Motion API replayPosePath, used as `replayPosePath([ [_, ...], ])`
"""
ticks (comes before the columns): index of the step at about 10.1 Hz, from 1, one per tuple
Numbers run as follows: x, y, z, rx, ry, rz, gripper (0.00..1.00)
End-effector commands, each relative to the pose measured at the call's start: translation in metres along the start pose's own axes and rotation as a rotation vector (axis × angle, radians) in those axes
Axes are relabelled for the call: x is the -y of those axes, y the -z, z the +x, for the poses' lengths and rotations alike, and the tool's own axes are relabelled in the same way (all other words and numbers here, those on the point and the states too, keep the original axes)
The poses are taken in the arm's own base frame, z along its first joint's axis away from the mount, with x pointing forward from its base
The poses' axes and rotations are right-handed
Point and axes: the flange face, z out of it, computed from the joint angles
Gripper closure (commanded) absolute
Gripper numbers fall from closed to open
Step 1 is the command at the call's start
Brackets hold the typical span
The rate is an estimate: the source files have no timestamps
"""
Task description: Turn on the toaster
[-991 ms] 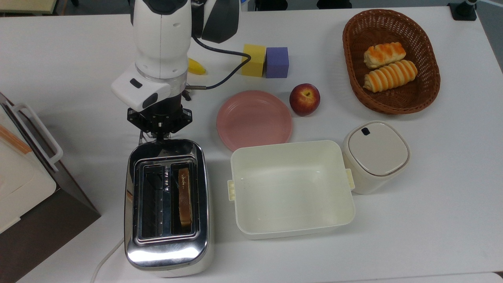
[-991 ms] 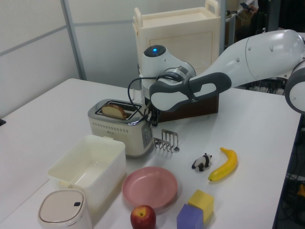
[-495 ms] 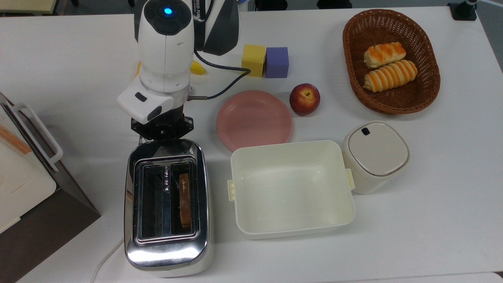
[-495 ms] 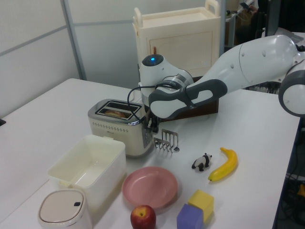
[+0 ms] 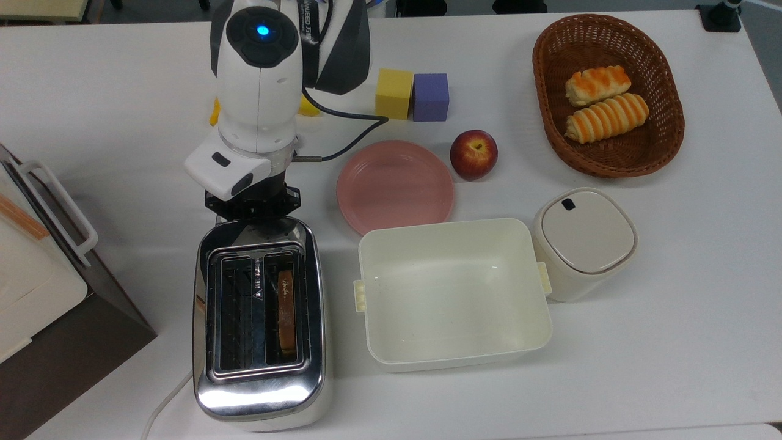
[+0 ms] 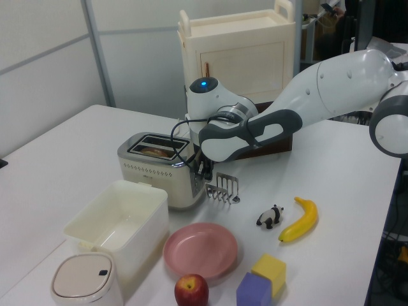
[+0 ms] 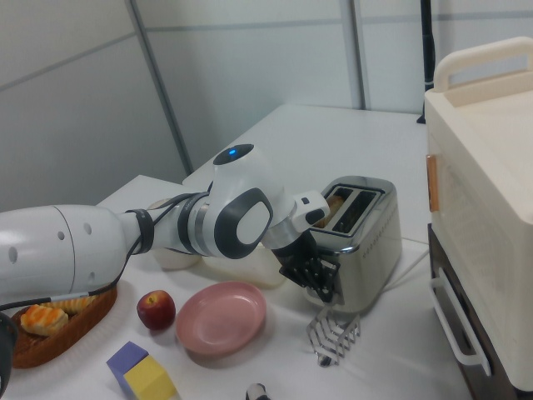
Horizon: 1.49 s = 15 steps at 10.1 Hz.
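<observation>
We see a glossy white arm (image 6: 331, 80) built of rounded segments with dark grey bands at the joints. A round dark cap on the wrist link carries a glowing blue light (image 5: 261, 30). A black cable (image 5: 342, 131) loops out at the top view's 3 o'clock from the wrist. Below a white angular flange sits the black gripper (image 7: 321, 279), blocky and ribbed.

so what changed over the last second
The gripper moved down along the lever end of the toaster, and the bread slice, raised a second ago, sank into its slot. The plate, apple and white tub stayed put.
</observation>
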Motion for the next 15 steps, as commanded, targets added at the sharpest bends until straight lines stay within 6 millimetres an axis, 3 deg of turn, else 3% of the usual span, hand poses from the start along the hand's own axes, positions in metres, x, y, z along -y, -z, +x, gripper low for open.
replayPosePath([
  [1, -0.003, -0.025, -0.004, 0.014, 0.024, -0.014, 1.0],
  [5, -0.006, -0.015, -0.003, 0.001, 0.02, -0.017, 1.0],
  [10, -0.021, 0.079, -0.012, -0.026, -0.008, -0.037, 1.0],
  [15, -0.001, 0.164, -0.032, 0.035, -0.001, -0.021, 1.0],
])
